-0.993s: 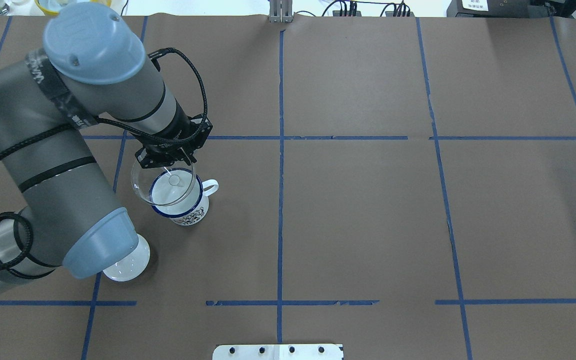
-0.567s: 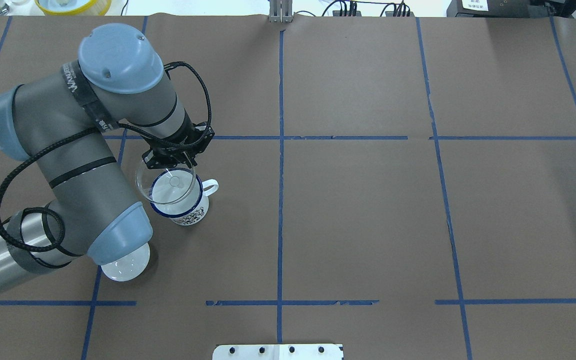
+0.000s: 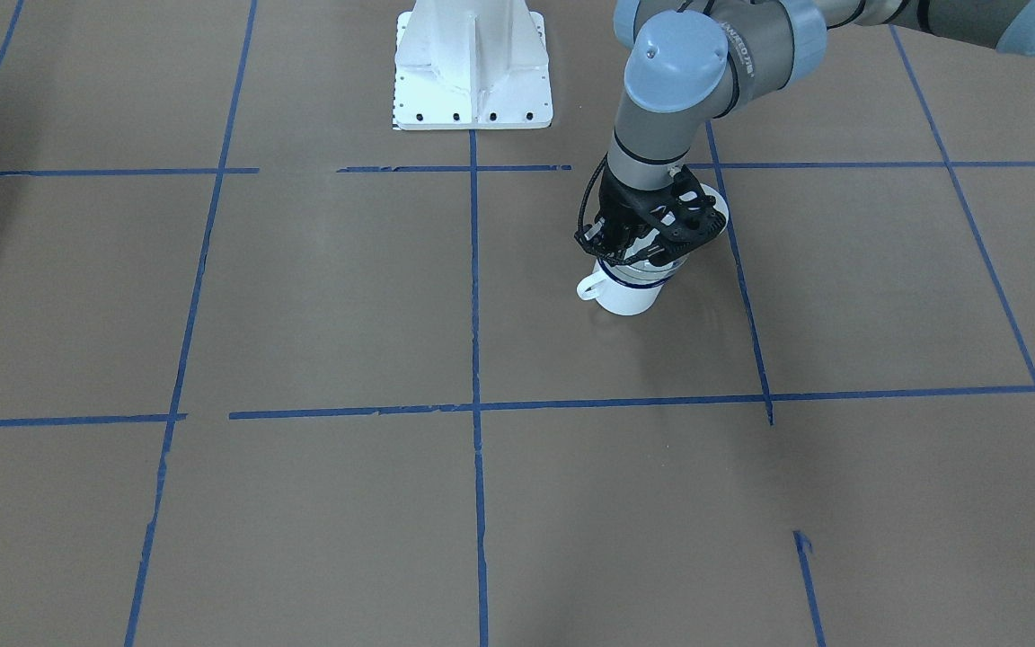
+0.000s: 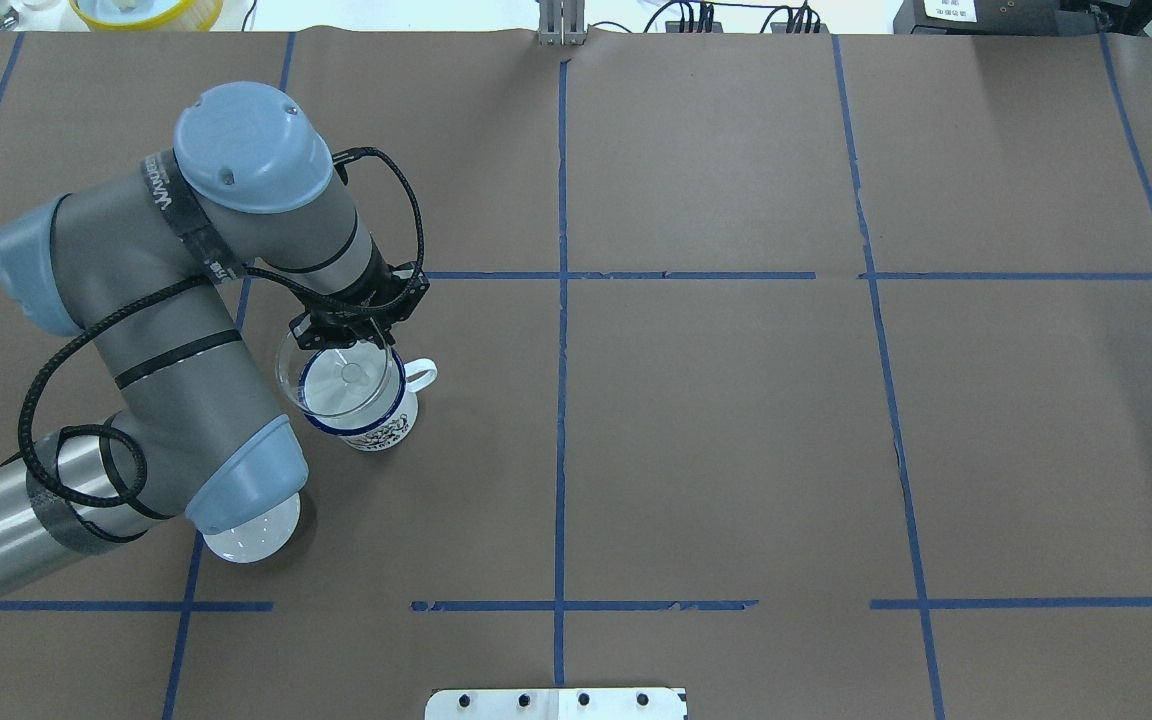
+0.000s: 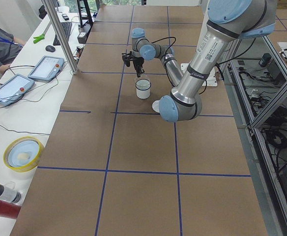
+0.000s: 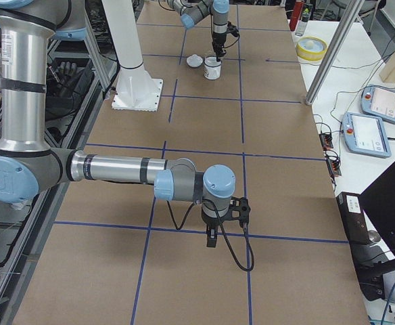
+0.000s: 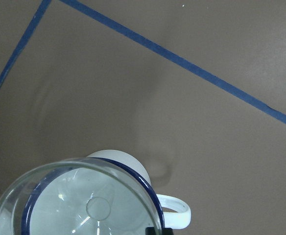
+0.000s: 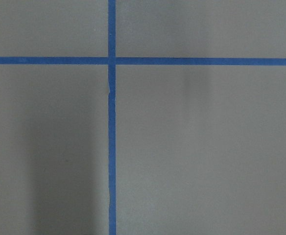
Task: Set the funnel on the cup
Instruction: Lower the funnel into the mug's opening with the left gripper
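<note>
One second has brought the funnel (image 4: 338,378) lower and a little right, so its clear cone now sits almost centred over the cup (image 4: 381,428), only its left rim overhanging the blue edge. The left fingers (image 4: 361,330) stay clamped on the funnel's far rim. Whether the cone already rests on the cup I cannot tell; I judge a small nudge right and down remains before release. A white lid (image 4: 251,540) lies on the bench (image 4: 736,450) near-left of the cup, half under the arm's elbow, not in the way. The right fingers (image 6: 211,238) hang far off right, apart.
</note>
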### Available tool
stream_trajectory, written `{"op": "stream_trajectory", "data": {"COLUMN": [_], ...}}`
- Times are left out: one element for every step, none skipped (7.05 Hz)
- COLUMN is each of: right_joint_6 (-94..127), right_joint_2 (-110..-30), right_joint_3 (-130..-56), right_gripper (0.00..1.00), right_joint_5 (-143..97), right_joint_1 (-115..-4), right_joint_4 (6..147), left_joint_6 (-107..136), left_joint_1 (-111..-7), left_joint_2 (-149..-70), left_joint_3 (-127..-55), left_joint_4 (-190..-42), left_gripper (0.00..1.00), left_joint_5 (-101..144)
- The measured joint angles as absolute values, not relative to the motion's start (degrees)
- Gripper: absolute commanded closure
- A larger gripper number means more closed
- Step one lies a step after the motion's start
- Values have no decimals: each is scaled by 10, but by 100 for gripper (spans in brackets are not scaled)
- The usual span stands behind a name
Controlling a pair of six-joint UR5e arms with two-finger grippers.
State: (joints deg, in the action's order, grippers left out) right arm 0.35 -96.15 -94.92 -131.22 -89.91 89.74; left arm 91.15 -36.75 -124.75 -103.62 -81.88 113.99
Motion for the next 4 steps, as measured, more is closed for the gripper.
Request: {"op": "stream_trajectory", "data": {"right_joint_6": [4,4,4,4], "right_joint_2": [-962,-962,-962,-962], "right_joint_3": [-949,-949,-949,-949], "right_gripper": [0,0,0,0], "right_joint_5": [-1312,-1312,-1312,-1312], "right_joint_1": [-899,-899,-899,-899], "right_joint_4": [897,897,897,897], "left_joint_6": [911,911,911,911], "left_joint_1": [-364,-362,-361,-361], "left_joint_2": [-1248,-1247,-1247,-1247], "left_joint_3": [-1036,-1036,-1035,-1035], "left_joint_4": [-820,-820,-820,-820], "left_gripper": [100,92,76,18], "left_joint_5": [1140,1140,1140,1140]}}
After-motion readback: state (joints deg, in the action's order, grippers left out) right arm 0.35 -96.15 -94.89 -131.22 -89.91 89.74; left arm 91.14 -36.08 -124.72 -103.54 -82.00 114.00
